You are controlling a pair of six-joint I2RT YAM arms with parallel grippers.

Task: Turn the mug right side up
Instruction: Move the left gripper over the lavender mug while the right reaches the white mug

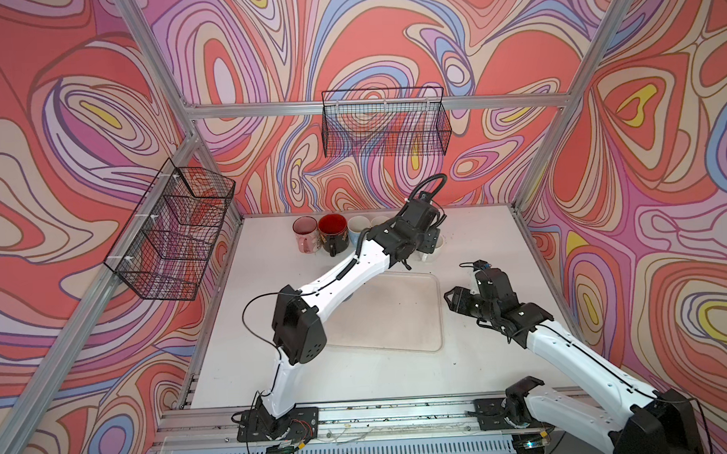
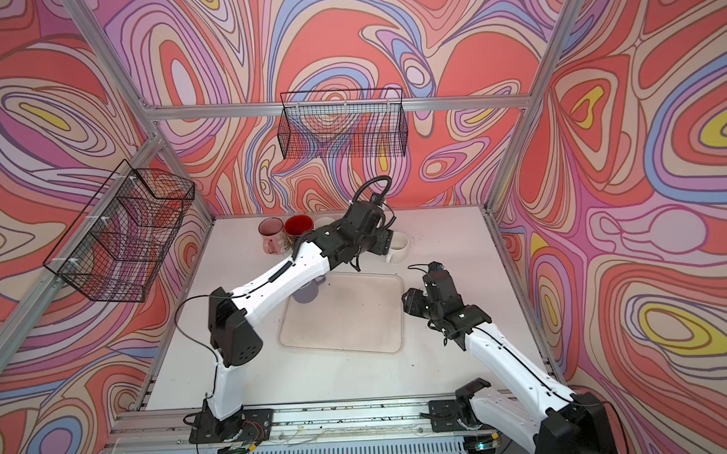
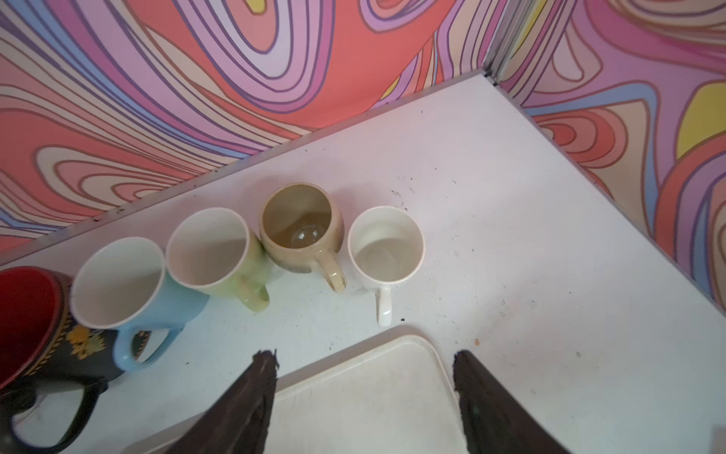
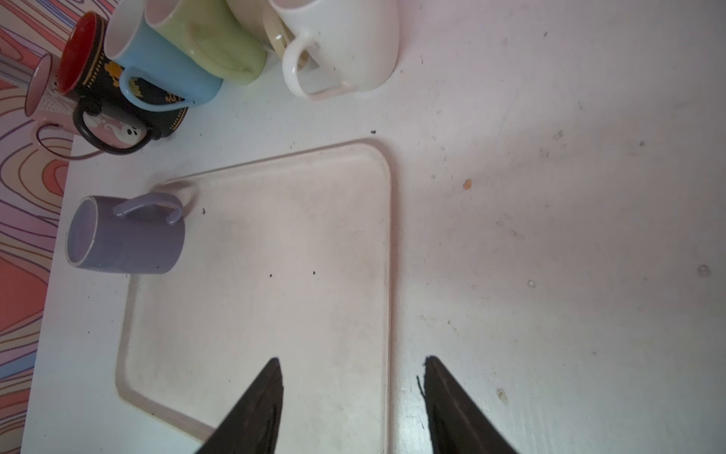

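Observation:
A white mug (image 3: 385, 243) stands mouth up at the right end of the back row, its handle toward the tray; it also shows in a top view (image 2: 398, 245). My left gripper (image 3: 363, 355) hangs open just in front of it, over the far corner of the tray (image 3: 373, 393), with nothing between its fingers. A purple mug (image 4: 129, 239) stands base up on the tray's far left corner, half hidden under my left arm in a top view (image 2: 306, 294). My right gripper (image 4: 352, 358) is open and empty over the tray's right edge.
Behind the tray (image 1: 398, 314) stand upright mugs in a row: pink (image 1: 305, 234), black with a red inside (image 1: 333, 231), blue (image 3: 118, 283), green (image 3: 212, 251), beige (image 3: 302, 224). Wire baskets hang on the back wall (image 1: 385, 123) and left wall (image 1: 174, 230).

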